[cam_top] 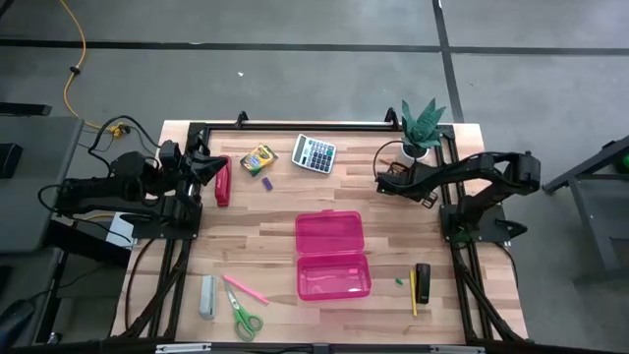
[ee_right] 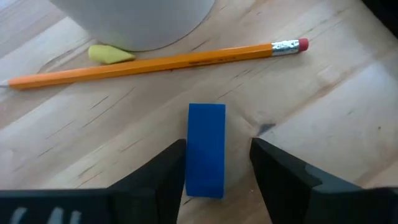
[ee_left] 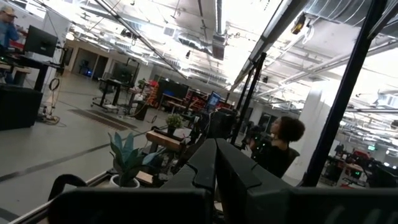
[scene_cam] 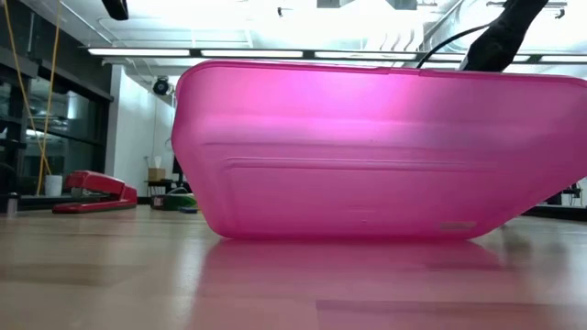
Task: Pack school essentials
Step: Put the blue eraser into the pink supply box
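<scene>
A blue eraser [ee_right: 206, 149] lies flat on the wooden table [cam_top: 275, 231] near the white pot of the plant [cam_top: 423, 123]. My right gripper [ee_right: 217, 144] is open and slants down over it, one finger on each long side. Beyond the eraser lie an orange pencil [ee_right: 155, 62] and a small yellow piece [ee_right: 111, 54] at the foot of the pot [ee_right: 137, 18]. The open pink case [cam_top: 332, 256] sits mid-table. The crayon box [cam_top: 259, 157], scissors [cam_top: 246, 320] and pink pencil [cam_top: 246, 290] lie apart. My left gripper [cam_top: 211, 167] waits shut at the far left. My right gripper has one finger [ee_right: 168, 171] right beside the blue eraser's long side [ee_right: 191, 155]; whether it touches, I cannot tell. The other finger [ee_right: 273, 174] stands clear of the opposite side. The eraser lies flat on the table.
A calculator [cam_top: 314, 152] and a red stapler [cam_top: 223, 182] lie at the far side. A yellow pencil [cam_top: 413, 292], a black object [cam_top: 423, 282] and a tiny green eraser [cam_top: 400, 281] are at the near right. A grey object [cam_top: 206, 297] is at the near left.
</scene>
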Robot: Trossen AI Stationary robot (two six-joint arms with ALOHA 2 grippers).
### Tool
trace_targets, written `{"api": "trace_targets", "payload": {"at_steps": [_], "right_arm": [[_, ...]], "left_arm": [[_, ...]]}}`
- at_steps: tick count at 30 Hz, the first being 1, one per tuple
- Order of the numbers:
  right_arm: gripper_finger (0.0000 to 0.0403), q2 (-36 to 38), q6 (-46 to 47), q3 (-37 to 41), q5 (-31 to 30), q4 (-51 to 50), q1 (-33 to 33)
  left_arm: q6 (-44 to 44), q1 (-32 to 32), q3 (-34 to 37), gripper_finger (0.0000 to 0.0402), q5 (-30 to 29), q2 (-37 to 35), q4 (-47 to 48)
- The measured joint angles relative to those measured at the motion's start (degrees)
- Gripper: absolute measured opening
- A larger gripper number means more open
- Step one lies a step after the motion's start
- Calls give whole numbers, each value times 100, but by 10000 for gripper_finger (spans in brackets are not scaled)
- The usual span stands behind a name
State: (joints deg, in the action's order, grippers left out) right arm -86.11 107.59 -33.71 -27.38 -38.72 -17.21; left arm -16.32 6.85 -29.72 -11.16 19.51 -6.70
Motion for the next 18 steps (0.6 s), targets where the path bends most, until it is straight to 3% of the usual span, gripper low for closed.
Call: {"api": "trace_targets", "payload": {"at_steps": [9, 18], "right_arm": [[89, -6, 41, 15, 35, -50, 0], [76, 432, -294, -69, 231, -155, 5]], "left_arm": [[-2, 2, -2, 1, 0, 0, 0], [-2, 0, -2, 1, 2, 0, 2]]}}
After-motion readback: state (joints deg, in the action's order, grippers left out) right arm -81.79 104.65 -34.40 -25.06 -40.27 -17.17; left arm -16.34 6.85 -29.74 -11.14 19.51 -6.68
